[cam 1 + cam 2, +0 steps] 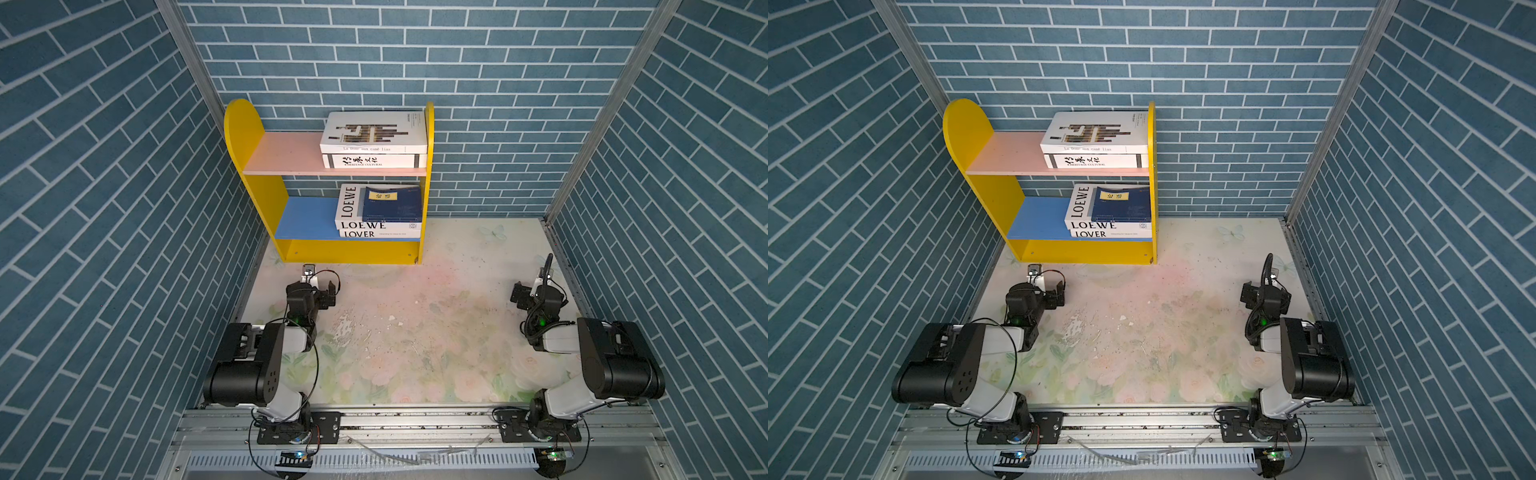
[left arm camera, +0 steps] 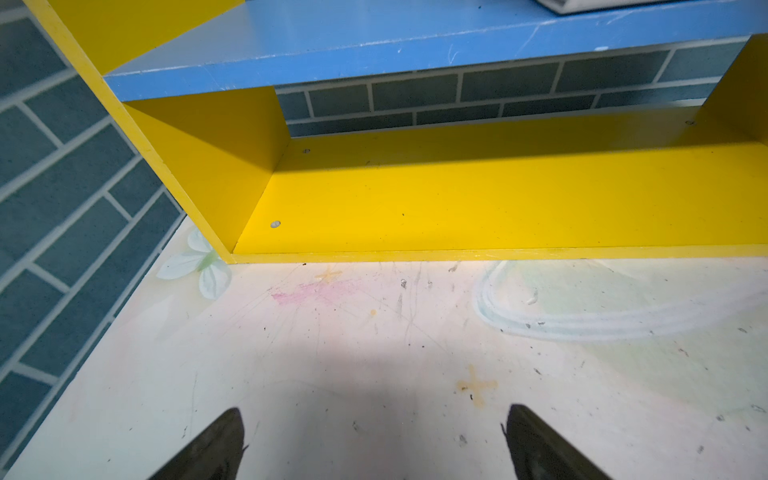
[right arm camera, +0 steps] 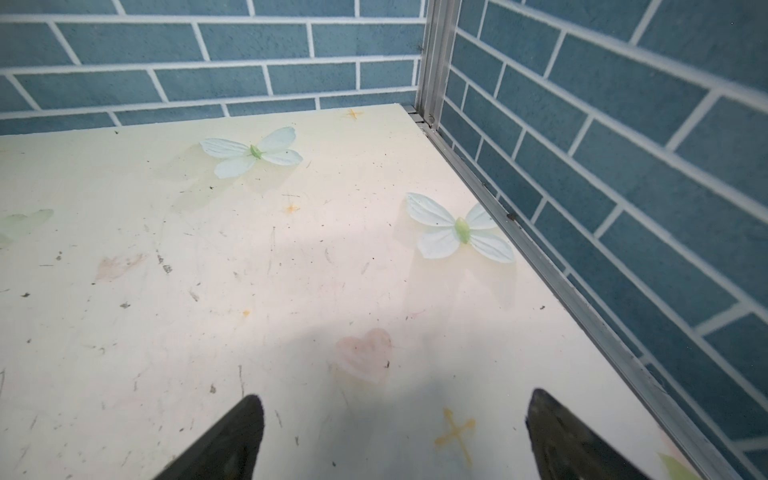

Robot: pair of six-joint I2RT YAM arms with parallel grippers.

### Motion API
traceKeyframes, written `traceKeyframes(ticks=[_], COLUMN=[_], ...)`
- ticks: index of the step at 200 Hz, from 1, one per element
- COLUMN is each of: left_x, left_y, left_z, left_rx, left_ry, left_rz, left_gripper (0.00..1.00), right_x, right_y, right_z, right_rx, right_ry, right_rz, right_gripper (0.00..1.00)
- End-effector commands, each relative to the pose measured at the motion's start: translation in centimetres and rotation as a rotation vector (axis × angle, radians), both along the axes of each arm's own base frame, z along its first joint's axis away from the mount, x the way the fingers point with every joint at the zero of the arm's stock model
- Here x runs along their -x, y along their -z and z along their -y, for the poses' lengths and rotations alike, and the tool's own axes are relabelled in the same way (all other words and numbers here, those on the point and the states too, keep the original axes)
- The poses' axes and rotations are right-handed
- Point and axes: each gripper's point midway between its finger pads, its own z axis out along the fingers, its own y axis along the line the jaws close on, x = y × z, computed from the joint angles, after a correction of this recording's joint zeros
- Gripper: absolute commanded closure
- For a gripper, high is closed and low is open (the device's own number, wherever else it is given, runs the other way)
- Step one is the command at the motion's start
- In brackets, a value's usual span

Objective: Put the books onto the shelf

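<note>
Closest to the lens, the dark wedge-shaped fingers [image 2: 216, 449] of the left gripper [image 2: 374, 415] are seen spread wide with nothing pinched between them, hung over the scuffed, glossy table [image 2: 374, 353] just in front of the shelf [image 2: 457, 199]. Same deal for the right gripper [image 3: 395, 399]: it is held wide and empty too, near the far right corner, where pale butterfly prints [image 3: 461, 228] are spotted on the tabletop and a metal frame post [image 3: 432, 58] is flanked by the blue brick-pattern wall [image 3: 623, 166].

All five books [image 1: 374, 133] are already laid flat on the shelf, kept over at its right side panel. On the pink board [image 1: 286, 153], the bar-pattern book [image 1: 374, 126] is stacked on the Heritage book [image 1: 374, 161], both thick, white and boxy. On the blue board [image 1: 307, 218], the LOVER book [image 1: 374, 234] is placed at the bottom, the LOEWE book [image 1: 349, 203] is stacked on it, and the thin navy book [image 1: 392, 205] with a yellow label is laid on top, so the right part of the LOEWE cover is hidden. The left halves of both boards are left bare.

The shelf is made of smooth painted board, with yellow round-topped sides, and is set against the back wall at the table's far left. Both arms [image 1: 245, 374] are folded up by the ribbed aluminium rail [image 1: 415, 419] at the near edge.
</note>
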Motion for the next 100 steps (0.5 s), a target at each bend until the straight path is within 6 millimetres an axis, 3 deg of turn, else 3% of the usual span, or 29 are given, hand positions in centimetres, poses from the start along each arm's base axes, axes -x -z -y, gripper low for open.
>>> traceKeyframes(ticks=[1,100], left_x=[-0.49,-0.5], left_y=[-0.78,-0.79], left_z=[0.09,0.11], left_rx=[-0.005,-0.006], left_ry=[0.003,0.004], left_rz=[0.026,0.027], left_gripper=[0.0,0.0], right_x=[-0.53,-0.94], right_y=[-0.93,-0.66], right_z=[-0.23,-1.0], right_rx=[-0.019,-0.02], right_ry=[-0.01,-0.053], right_rz=[0.046,0.018], right_gripper=[0.01,0.01])
